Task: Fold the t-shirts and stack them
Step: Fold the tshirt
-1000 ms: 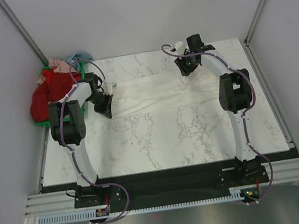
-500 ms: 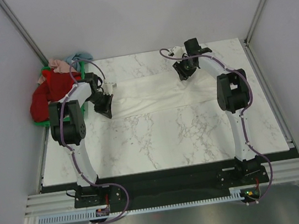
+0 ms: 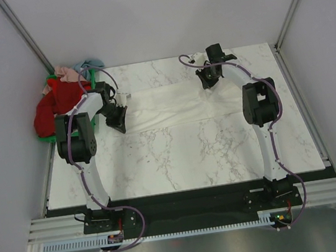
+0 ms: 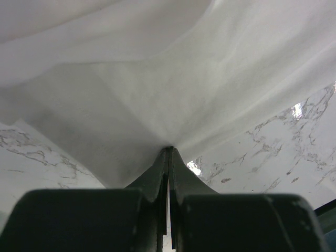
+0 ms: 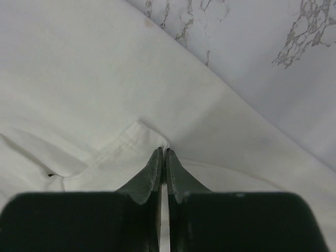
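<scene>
Upper left: coloured t-shirts (image 3: 52, 106) heaped in green crate (image 3: 46, 140). Left pincer (image 4: 168, 150) pinching edge of cream-white t-shirt (image 3: 165, 104), which lies spread across upper-centre surface (image 3: 178, 156). Right pincer (image 5: 163, 152) pressed together on its hem, upper right.

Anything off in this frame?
Only the red t-shirt, slumped over the left wall of the green crate at far left. The cream-white t-shirt lies spread out, left gripper and right gripper shut on its edges.
</scene>
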`<control>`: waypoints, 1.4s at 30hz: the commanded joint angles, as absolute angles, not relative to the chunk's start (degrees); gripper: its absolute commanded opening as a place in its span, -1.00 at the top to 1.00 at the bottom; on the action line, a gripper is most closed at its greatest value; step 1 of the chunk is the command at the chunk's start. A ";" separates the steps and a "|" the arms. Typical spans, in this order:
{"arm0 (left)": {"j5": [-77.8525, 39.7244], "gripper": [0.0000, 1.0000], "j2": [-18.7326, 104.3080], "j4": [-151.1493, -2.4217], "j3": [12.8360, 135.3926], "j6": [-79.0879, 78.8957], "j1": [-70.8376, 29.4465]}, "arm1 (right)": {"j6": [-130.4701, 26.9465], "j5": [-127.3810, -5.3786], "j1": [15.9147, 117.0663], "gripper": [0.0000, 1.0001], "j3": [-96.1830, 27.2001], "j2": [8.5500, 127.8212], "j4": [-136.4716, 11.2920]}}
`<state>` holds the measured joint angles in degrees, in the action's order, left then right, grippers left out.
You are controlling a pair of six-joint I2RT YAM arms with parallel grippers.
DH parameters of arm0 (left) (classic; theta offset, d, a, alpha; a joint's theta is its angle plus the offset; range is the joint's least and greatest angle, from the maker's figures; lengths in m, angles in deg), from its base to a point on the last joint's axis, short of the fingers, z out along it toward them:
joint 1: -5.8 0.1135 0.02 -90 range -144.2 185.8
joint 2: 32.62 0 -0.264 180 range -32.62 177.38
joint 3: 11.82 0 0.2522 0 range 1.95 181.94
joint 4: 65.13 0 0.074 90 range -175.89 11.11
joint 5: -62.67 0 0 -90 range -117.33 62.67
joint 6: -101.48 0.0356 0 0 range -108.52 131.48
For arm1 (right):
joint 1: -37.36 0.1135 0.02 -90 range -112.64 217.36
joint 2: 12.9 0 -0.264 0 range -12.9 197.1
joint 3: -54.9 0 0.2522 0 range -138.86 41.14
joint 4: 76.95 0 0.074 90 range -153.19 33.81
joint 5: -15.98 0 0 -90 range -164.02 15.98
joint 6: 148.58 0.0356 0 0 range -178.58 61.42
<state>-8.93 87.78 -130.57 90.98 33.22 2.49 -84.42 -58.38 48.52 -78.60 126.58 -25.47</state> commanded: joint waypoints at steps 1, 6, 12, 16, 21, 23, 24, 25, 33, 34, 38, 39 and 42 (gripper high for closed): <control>-11.07 0.95 88.49 -129.25 90.89 32.66 2.73 | -84.50 -58.02 49.23 0.83 -80.67 125.27 -26.97; -10.98 0.95 88.58 -129.34 90.98 32.58 2.73 | -84.86 -59.17 50.02 0.80 -79.54 122.90 -28.99; -11.07 0.96 88.58 -129.25 91.24 32.67 2.73 | -84.68 -59.78 50.37 0.78 -79.53 122.02 -30.93; -11.24 0.95 88.23 -129.34 90.89 32.84 2.73 | -84.68 -59.43 50.81 0.78 -79.53 122.02 -31.02; -10.89 0.95 88.32 -129.25 90.63 32.49 2.73 | -84.59 -59.69 51.16 0.76 -79.44 121.40 -31.72; -11.06 0.96 88.23 -129.34 90.71 32.49 2.73 | -84.59 -59.87 51.25 0.76 -79.53 121.49 -32.25; -10.98 0.95 88.06 -129.25 90.71 32.49 2.73 | -84.59 -60.04 51.34 0.76 -79.62 121.49 -32.42; -11.06 0.96 87.88 -129.34 90.63 32.49 2.73 | -84.51 -60.13 51.25 0.75 -79.71 121.49 -32.68; -9.40 0.86 83.85 -131.97 92.73 33.19 2.73 | -82.14 -61.01 51.51 0.15 -81.11 120.53 -33.04; -8.87 0.79 82.62 -132.41 93.35 34.06 2.73 | -81.52 -61.10 51.51 0.14 -80.94 118.78 -33.30; -7.90 0.36 76.91 -134.43 95.98 37.75 2.73 | -80.20 -62.15 51.60 0.01 -78.58 113.15 -34.97; -7.81 0.30 76.37 -134.78 96.16 39.07 2.73 | -80.20 -62.24 51.51 0.00 -77.52 111.83 -35.41; -8.51 0.13 76.62 -136.18 95.64 46.08 2.47 | -81.16 -62.33 51.51 -0.07 -72.51 107.96 -36.29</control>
<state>-8.95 79.61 -133.78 93.65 37.44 2.49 -81.76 -62.12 51.14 -75.41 115.35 -33.16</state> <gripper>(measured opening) 0.420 0.530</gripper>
